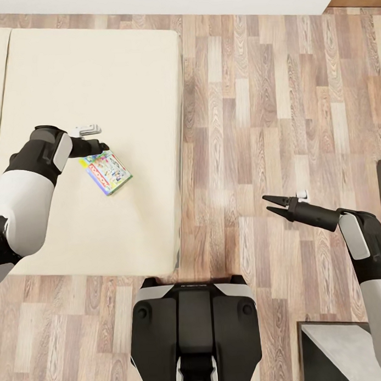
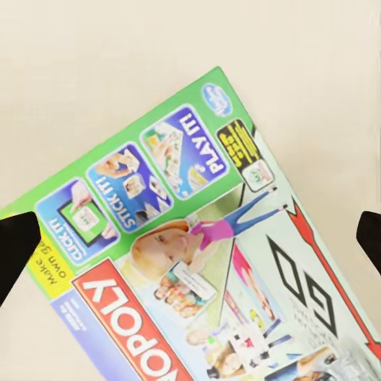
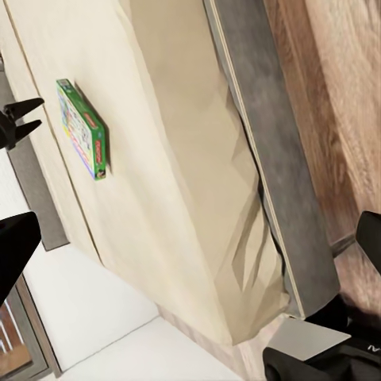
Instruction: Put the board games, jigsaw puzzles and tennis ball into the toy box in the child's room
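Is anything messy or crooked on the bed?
Only a little. The board game lies flat on the cream bed, turned at a slant to the bed's edges instead of lined up with them. It looks whole, nothing spilled. The left claw sits open right by its corner; the right claw is open above the wood floor.

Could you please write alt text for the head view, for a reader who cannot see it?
A colourful board game lies flat on a cream bed, with the robot's left pincer at its far corner, not yet gripping it. The right pincer hangs open over the wood-plank floor beside the bed, holding nothing.
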Robot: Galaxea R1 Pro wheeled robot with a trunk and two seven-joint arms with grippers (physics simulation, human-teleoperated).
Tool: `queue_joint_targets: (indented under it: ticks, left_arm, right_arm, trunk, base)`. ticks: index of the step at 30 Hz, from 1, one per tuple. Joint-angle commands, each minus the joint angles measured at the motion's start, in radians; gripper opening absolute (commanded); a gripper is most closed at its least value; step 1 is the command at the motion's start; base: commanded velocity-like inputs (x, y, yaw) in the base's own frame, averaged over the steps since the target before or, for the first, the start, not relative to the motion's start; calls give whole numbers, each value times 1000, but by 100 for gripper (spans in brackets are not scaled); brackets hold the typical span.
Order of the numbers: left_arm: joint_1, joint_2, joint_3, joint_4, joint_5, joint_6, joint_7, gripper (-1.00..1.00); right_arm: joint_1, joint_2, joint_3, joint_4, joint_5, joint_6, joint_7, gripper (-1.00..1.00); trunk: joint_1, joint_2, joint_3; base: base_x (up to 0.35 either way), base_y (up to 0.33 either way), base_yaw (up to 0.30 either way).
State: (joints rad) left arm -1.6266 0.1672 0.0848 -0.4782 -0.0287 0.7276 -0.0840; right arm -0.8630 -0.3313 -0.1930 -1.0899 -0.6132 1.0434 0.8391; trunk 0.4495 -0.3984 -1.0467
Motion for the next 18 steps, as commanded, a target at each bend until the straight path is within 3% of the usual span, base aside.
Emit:
queue_joint_targets:
  ticks: [1, 18]
  left_arm:
    - [0, 0, 5, -1, -3, 4, -5, 100]
    - [-43, 5, 3, -2, -5, -20, 15, 100]
  right_arm:
    - [0, 0, -1, 0, 4, 4, 6, 100]
    - [5, -1, -2, 2, 6, 4, 6, 100]
  trunk:
    - [1, -2, -3]
    - [1, -2, -30]
  base:
    - [0, 0, 0]
    - [0, 0, 0]
